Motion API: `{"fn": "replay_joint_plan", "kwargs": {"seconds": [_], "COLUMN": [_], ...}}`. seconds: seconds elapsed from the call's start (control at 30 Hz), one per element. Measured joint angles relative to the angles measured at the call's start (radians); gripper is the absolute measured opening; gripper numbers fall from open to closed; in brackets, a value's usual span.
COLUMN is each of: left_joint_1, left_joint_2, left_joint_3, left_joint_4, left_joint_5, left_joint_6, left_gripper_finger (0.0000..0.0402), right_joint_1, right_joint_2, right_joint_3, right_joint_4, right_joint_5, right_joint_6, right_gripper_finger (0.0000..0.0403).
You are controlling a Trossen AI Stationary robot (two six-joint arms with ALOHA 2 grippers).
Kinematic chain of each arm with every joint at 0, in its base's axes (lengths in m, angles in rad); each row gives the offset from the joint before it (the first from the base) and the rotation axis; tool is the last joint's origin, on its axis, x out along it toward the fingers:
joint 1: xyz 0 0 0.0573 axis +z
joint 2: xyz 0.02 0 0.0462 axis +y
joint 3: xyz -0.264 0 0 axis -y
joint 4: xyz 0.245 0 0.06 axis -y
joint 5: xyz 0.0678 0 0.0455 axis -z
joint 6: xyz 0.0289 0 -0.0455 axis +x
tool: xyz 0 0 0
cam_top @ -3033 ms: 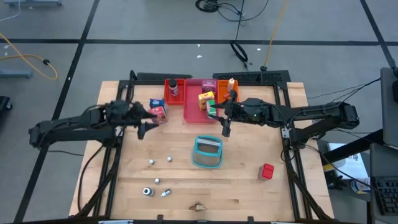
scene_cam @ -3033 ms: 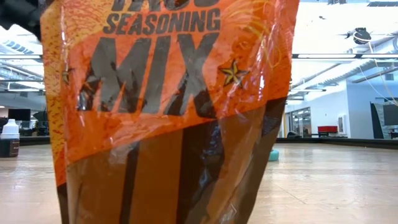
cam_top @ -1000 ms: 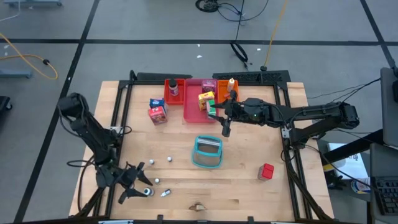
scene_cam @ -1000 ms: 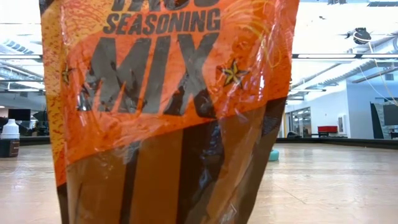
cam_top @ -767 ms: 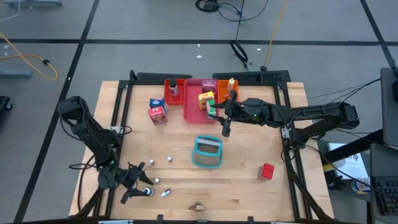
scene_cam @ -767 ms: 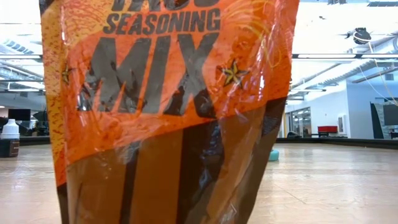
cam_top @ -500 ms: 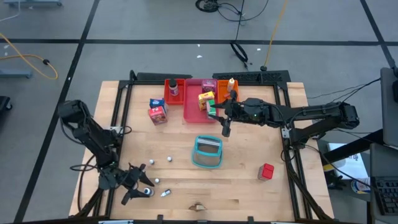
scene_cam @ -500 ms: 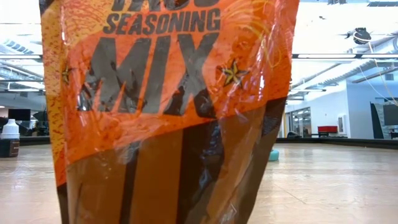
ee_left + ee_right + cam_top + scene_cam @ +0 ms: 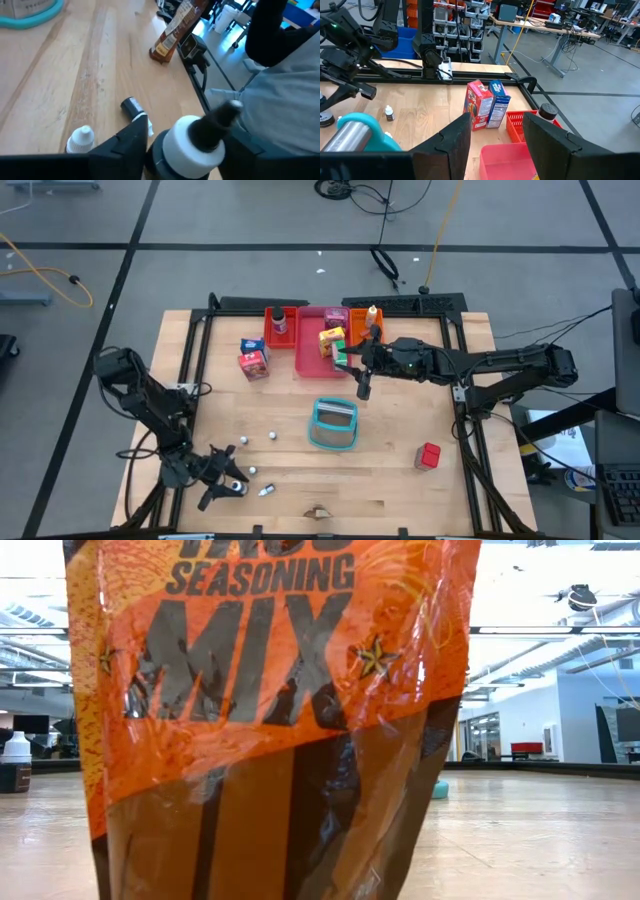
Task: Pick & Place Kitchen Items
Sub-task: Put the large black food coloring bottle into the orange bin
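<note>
My left gripper is low over the table's near left part and open. In the left wrist view its fingers stand on either side of a small black-and-white jar, which stands on the table. I cannot tell whether they touch it. My right gripper hovers open by the pink tray, holding nothing. Two red-blue cartons stand left of the trays. A yellow-pink carton lies in the pink tray, and a white bottle is in the orange tray. A red cube sits at the near right.
A teal basket with a metal can lies mid-table. Small white-capped bottles, a dropper bottle and a black-and-white bottle on its side are near the jar. A taco seasoning packet stands at the near edge and fills the low view. A person stands beyond the near edge.
My left arm has folded lower. Its gripper has moved far toward the near edge and the jar, staying open. My right arm and the other things have kept still.
</note>
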Motion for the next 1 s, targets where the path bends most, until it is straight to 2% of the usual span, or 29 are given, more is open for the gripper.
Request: {"fn": "replay_joint_plan", "kwargs": {"seconds": [0.17,0.53,0.8,1.0], "left_joint_1": [0.000,0.012,0.101,0.198], "left_joint_2": [0.000,-0.038,-0.254,-0.496], "left_joint_3": [0.000,0.000,0.000,0.000], "left_joint_4": [0.013,0.125,0.115,-0.071], "left_joint_5": [0.019,-0.033,-0.036,-0.038], "left_joint_6": [0.016,0.108,0.322,0.429], "left_gripper_finger": [0.0129,0.0133,0.0130,0.0130], "right_joint_1": [0.000,0.000,0.000,0.000], "right_joint_2": [0.000,0.000,0.000,0.000], "right_joint_3": [0.000,0.000,0.000,0.000], "right_joint_4": [0.000,-0.020,-0.018,-0.020], "right_joint_5": [0.000,0.000,0.000,0.000], "right_joint_6": [-0.001,-0.002,-0.002,-0.002], "right_gripper_finger": [0.0171,0.0171,0.0171,0.0171]}}
